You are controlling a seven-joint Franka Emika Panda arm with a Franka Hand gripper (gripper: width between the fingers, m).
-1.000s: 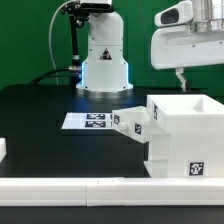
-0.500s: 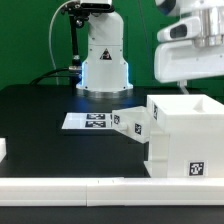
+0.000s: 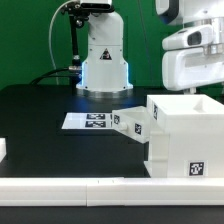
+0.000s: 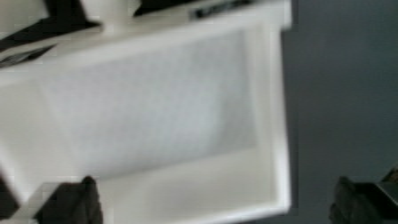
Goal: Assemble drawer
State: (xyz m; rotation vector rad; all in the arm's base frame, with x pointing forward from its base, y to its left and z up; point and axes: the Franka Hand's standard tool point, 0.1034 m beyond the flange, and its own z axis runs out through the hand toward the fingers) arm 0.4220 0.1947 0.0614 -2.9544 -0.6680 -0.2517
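The large white cube housing [image 3: 185, 135] stands at the exterior view's right, open side up, with a tag on its front. A smaller white box tray [image 3: 133, 123] with tags leans tilted against the housing's left side. The second tray is in view in the wrist view. My gripper [image 3: 196, 88] hangs behind the housing. In the wrist view my gripper [image 4: 222, 205] is open and empty, its dark fingertips [image 4: 71, 200] wide apart, with a white tray's inside [image 4: 160, 110] below them.
The marker board [image 3: 95, 121] lies flat on the black table behind the tray. The robot base [image 3: 103, 60] stands at the back. A white rail [image 3: 100, 186] runs along the front edge. A small white block [image 3: 3, 148] sits at the left edge.
My gripper has moved a little lower, behind the housing. The housing and tray have not moved.
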